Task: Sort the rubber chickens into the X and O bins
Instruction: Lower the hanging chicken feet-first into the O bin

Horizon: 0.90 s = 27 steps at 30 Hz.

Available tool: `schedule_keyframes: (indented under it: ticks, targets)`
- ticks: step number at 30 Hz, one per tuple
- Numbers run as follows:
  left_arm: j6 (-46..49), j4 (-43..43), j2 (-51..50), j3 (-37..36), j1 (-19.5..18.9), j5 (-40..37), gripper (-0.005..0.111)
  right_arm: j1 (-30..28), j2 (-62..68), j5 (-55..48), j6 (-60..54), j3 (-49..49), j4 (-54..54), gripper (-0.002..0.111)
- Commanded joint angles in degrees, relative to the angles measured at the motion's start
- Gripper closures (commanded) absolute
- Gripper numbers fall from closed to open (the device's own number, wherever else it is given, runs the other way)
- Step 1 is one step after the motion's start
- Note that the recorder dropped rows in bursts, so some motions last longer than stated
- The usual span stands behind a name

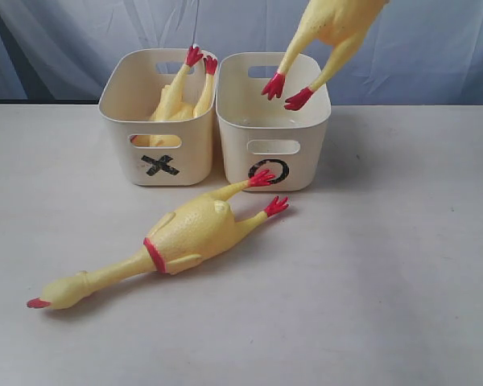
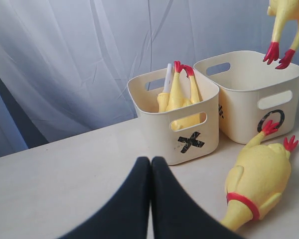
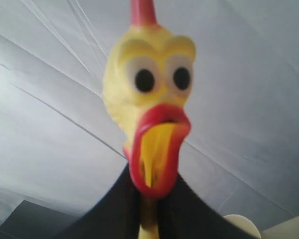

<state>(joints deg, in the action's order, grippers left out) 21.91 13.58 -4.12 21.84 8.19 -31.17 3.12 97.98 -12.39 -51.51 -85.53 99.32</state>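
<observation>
Two cream bins stand side by side at the back: the X bin (image 1: 163, 145) on the left and the O bin (image 1: 290, 161) on the right. One rubber chicken (image 1: 181, 100) stands head down in the X bin, red feet up. A second chicken (image 1: 189, 237) lies on the table in front of the bins, feet by the O mark. A third chicken (image 1: 330, 32) hangs feet down above the O bin. My right gripper (image 3: 149, 199) is shut on its neck below the head (image 3: 152, 94). My left gripper (image 2: 151, 162) is shut and holds nothing, high over the table left of the X bin (image 2: 182, 132).
A pale crumpled cloth backdrop (image 1: 88, 32) hangs behind the table. The table top (image 1: 386, 289) is off-white. Neither arm shows in the exterior view.
</observation>
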Motion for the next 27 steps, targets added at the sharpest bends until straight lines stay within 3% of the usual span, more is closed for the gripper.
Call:
schedule_keyframes:
  ticks: [1,27]
  targets:
    - [-0.29,0.05,0.42,-0.16,-0.01,0.42,0.106,0.39,1.94,-0.8,-2.21,-2.64,0.63,0.109]
    - [-0.29,0.01,0.42,-0.16,-0.01,0.66,0.106,0.64,12.43,-7.37,-5.7,-6.35,0.63,0.109]
